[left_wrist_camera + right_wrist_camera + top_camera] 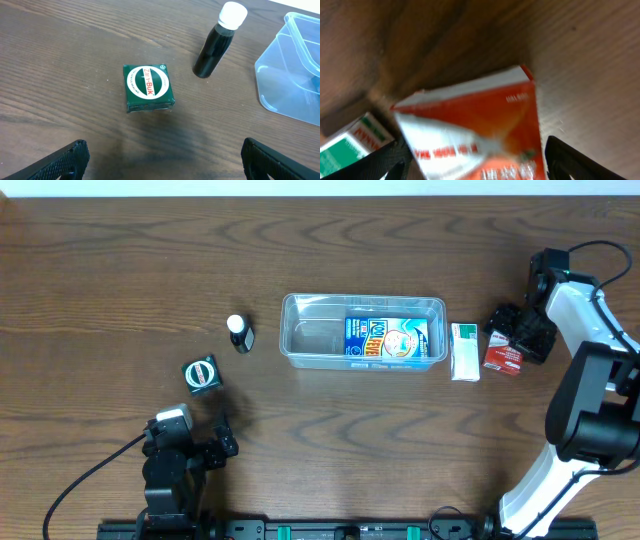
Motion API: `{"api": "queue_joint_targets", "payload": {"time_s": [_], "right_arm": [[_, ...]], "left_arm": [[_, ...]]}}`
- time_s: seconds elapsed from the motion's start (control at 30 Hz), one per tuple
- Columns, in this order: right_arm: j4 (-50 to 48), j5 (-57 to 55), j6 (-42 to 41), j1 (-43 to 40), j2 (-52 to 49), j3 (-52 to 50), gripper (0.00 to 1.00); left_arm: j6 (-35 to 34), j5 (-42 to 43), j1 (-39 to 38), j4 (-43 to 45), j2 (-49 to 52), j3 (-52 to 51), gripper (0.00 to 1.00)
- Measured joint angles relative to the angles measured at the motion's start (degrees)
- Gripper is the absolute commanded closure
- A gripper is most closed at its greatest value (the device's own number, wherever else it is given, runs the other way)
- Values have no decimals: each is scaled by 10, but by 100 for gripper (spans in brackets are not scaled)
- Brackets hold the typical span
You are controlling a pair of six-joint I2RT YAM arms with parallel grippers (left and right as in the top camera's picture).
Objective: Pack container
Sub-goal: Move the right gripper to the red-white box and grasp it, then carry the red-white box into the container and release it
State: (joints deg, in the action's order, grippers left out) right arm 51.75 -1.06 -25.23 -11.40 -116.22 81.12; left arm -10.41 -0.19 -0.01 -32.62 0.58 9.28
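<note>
Four small items lie outside the tub, with one carton already packed.

The clear, shallow, rectangular plastic container (pixel 310 340) sits mid-table with a blue carton (pixel 383 338) lying in its right half and its left half bare. The right gripper (pixel 475 150) hangs over a small red-and-white box (pixel 503 358) with its jaws apart on either side, not closed, though this view is blurred. A slim green-and-white box (pixel 464 350) lies just beside it — a skewed close would likely nudge that box, or pinch the red one by a corner so it twists loose. The left gripper (pixel 165 165) is spread wide and empty, short of a green square box with a round label (pixel 148 87). Beyond it a black bottle with a white cap (pixel 217 42) stands upright — a careless reach could topple it.
</note>
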Motion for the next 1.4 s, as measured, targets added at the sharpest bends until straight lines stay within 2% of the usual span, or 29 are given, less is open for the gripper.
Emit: {"api": "queue_joint_targets", "payload": {"time_s": [0.17, 0.37, 0.53, 0.67, 0.87, 1.0, 1.2, 1.4], "right_arm": [[-5, 2, 2, 0, -19, -1, 37], [18, 3, 24, 0, -16, 0, 45], [56, 16, 46, 7, 7, 1, 46], [68, 32, 59, 35, 73, 4, 48], [53, 56, 67, 122, 212, 19, 47], [32, 65, 68, 189, 260, 26, 48], [21, 64, 61, 243, 232, 26, 46], [10, 61, 40, 253, 158, 26, 46]], "left_arm": [[0, 0, 0, 0, 0, 0, 2], [0, 0, 0, 0, 0, 0, 2], [0, 0, 0, 0, 0, 0, 2], [0, 0, 0, 0, 0, 0, 2], [0, 0, 0, 0, 0, 0, 2], [0, 0, 0, 0, 0, 0, 2], [0, 0, 0, 0, 0, 0, 2], [0, 0, 0, 0, 0, 0, 2]]}}
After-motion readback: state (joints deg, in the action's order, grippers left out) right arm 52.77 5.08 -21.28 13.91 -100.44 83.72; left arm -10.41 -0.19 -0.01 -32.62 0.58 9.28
